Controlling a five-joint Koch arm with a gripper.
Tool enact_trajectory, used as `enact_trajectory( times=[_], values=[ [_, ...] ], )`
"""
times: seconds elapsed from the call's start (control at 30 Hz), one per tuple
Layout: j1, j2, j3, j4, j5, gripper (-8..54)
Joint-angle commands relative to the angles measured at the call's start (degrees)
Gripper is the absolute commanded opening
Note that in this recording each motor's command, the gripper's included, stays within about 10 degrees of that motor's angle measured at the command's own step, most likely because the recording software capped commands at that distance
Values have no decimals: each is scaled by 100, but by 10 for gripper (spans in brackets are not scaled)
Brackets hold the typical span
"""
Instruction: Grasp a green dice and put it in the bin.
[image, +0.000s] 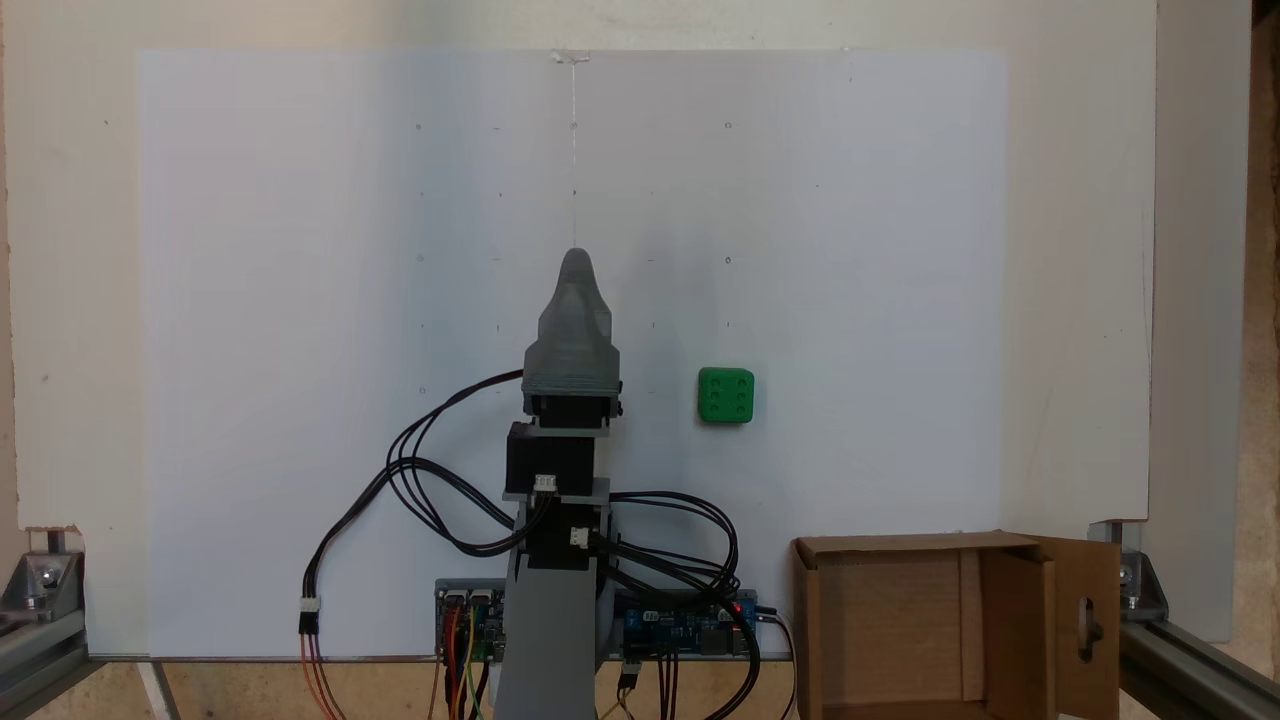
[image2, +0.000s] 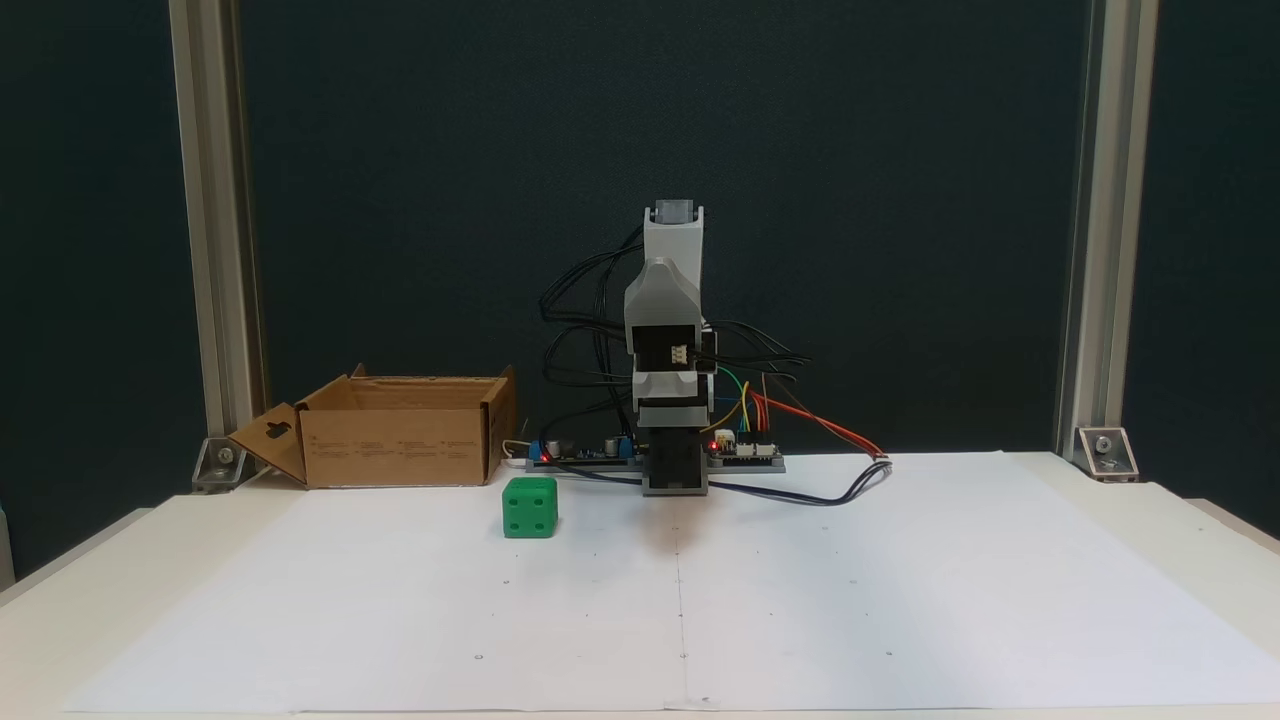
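Observation:
The green dice lies on the white paper, to the right of the arm in the top-down fixed view and to its left in the front fixed view, where the dice shows its pips. The arm is folded upright over its base. Its grey gripper points away from the base, about a hand's width from the dice, and only one tip shows. In the front fixed view the gripper is held well above the table, facing the camera. The cardboard bin stands open beside the base, its keyhole flap folded out; the front view shows the bin behind the dice.
Controller boards with lit red LEDs and looping black cables sit around the arm's base. Aluminium frame posts and corner brackets stand at the table's back corners. The white paper sheet covers most of the table.

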Motion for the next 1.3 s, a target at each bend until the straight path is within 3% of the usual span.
enact_trajectory(
  times=[0.0,1.27],
  values=[
    [-114,598,264,-62,-1000,448],
    [-123,598,264,-44,-1028,443]
  ],
)
